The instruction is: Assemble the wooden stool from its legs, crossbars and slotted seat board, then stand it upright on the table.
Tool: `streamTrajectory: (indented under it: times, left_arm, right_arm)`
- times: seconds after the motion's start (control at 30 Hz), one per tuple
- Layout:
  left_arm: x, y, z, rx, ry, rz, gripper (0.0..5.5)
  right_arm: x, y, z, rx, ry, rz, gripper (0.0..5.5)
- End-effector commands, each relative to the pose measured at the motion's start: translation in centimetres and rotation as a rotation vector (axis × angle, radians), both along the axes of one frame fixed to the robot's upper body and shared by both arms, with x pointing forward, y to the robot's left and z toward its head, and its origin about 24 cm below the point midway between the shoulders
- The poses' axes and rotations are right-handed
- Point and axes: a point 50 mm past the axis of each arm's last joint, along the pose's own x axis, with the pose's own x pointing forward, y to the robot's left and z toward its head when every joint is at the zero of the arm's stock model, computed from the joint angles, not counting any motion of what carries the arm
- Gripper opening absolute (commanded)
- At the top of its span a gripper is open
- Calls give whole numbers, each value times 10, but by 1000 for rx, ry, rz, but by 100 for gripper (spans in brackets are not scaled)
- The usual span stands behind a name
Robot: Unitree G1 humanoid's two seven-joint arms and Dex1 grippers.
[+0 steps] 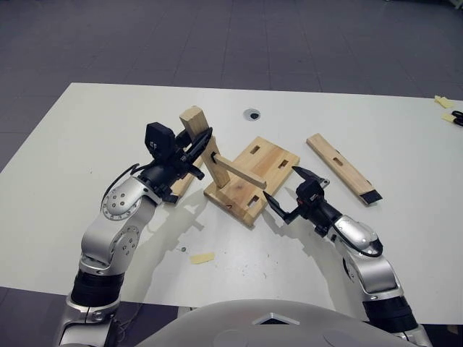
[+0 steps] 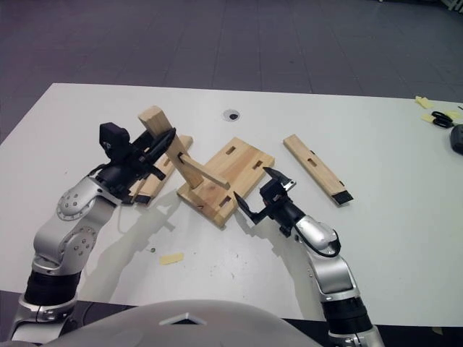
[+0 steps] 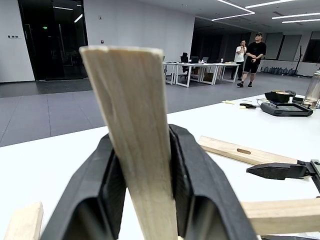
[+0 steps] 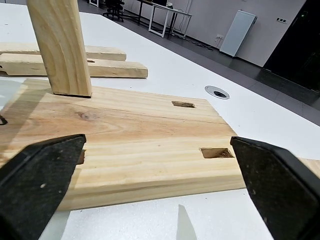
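The slotted seat board (image 1: 269,160) lies flat in the middle of the white table (image 1: 108,123). One wooden leg (image 1: 197,124) stands tilted in the board's left near slot, with a crossbar (image 1: 242,172) sticking out of it over the board. My left gripper (image 1: 200,148) is shut on this leg, whose flat side (image 3: 135,130) sits between the black fingers (image 3: 95,195). Just off the board's near right edge, my right gripper (image 1: 283,183) stands open with nothing held. In the right wrist view the board (image 4: 135,130) lies ahead of the spread fingers (image 4: 35,185).
A loose leg (image 1: 341,168) with a black end lies to the right of the board. Two more wooden pieces (image 2: 155,173) lie under my left arm. A cable hole (image 1: 252,113) sits behind the board, a tape scrap (image 1: 202,257) lies near the front, and small items (image 1: 450,110) lie far right.
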Motion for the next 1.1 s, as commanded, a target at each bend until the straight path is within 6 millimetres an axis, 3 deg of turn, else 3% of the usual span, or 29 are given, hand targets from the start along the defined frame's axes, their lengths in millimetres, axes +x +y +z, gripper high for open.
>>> streamTrajectory:
  times: [0.03,0.27,0.43,0.53,0.67,0.77,0.83,0.87,0.9,0.97,1.03,1.1]
  left_arm:
    - [5,1,11,-56,-19,59,204]
    - [12,-5,53,-277,-127,49,316]
    - [17,-4,80,-294,-188,23,393]
    - [25,2,120,-260,-316,14,448]
    - [26,-5,180,-269,-491,-95,511]
    - [30,-12,200,-249,-530,-164,537]
    - [37,-15,194,-226,-483,-197,537]
    - [43,-17,180,-207,-422,-218,537]
    - [49,-18,158,-171,-346,-241,537]
    - [59,-15,88,-95,-111,-241,537]
    - [51,-10,31,-36,61,-238,537]
    - [43,-13,14,-45,104,-263,537]
  right_arm:
    - [2,-1,3,2,-4,-3,540]
    - [1,0,-1,0,5,-5,540]
    - [1,1,-2,3,9,-7,540]
    - [1,1,-3,3,11,-9,540]
    - [1,3,-4,5,10,-6,540]
    - [2,4,-5,6,8,-3,540]
    - [3,5,-4,6,4,2,540]
    - [4,5,-4,5,1,3,540]
    - [4,6,-4,7,-2,1,540]
    - [5,7,-3,12,-7,0,540]
    - [5,9,-3,16,-7,12,540]
    - [3,9,-4,18,-1,13,540]
